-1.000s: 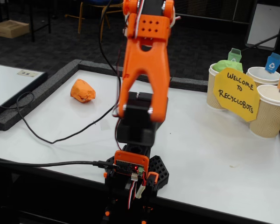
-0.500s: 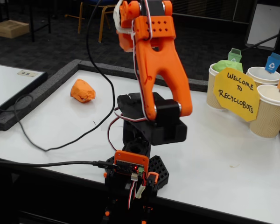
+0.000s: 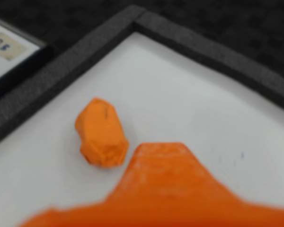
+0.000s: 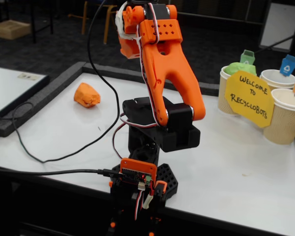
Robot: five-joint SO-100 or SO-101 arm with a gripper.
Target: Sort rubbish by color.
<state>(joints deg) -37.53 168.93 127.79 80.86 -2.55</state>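
An orange crumpled paper wad (image 3: 102, 135) lies on the white table near its far left corner, also seen in the fixed view (image 4: 87, 95). In the wrist view one orange finger (image 3: 162, 172) of my gripper rises from the bottom edge, its tip just right of the wad and apart from it. The other finger is out of sight. In the fixed view my gripper (image 4: 129, 42) hangs high above the table, mostly hidden behind the arm. A green wad (image 4: 237, 69) sits in the leftmost paper cup (image 4: 226, 96).
Two more paper cups (image 4: 277, 78) (image 4: 286, 118) with colored tags stand at the right behind a yellow sign (image 4: 249, 98). A black foam border (image 3: 85, 52) frames the table. A black cable (image 4: 64, 147) loops over the left side.
The arm has turned left toward the orange wad and its upper link now leans to the left. The cable has shifted with it. The wads have not moved.
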